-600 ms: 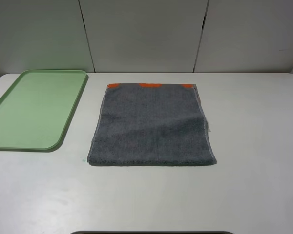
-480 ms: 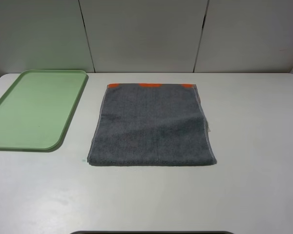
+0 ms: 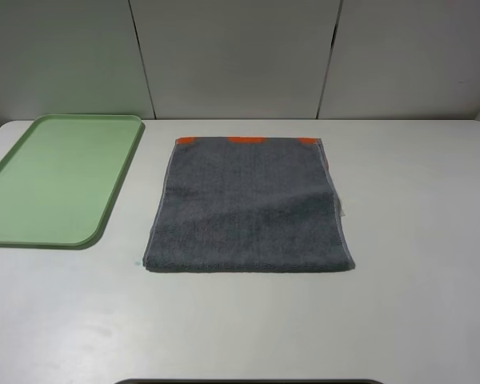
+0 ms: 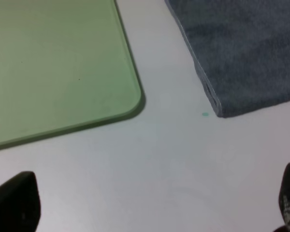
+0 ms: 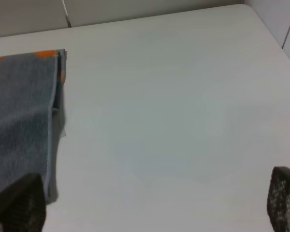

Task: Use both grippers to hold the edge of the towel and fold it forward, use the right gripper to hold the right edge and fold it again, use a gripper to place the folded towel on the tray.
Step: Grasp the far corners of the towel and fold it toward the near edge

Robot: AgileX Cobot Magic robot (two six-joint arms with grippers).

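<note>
the towel (image 3: pixel 248 204) lies flat near the middle of the white desk (image 3: pixel 416 200), dark grey, with orange patches (image 3: pixel 244 139) showing along its far border. at its right side two layers lie one on the other, the hems stacked, so the cloth is doubled. its near edge runs roughly parallel to the desk's near edge, and the right side bulges outward a little about halfway along.

the tray (image 3: pixel 60 180), pale green, sits on the desk to the left of the towel, apart from it, with a strip of bare desk between them. its long side slants away toward the right. a tiny teal speck (image 4: pixel 205 114) marks the desk just beside the towel's near left corner.

neither arm shows in the high view. the left pincer (image 4: pixel 152 203) hangs above bare desk near the tray's near right corner, its two black fingers (image 4: pixel 14 203) spread wide and grasping nothing. the right pincer (image 5: pixel 150 203) is likewise released, fingers far apart, over bare desk to the right of the towel, touching nothing.

pale wall panels (image 3: pixel 232 56) stand behind the desk.
</note>
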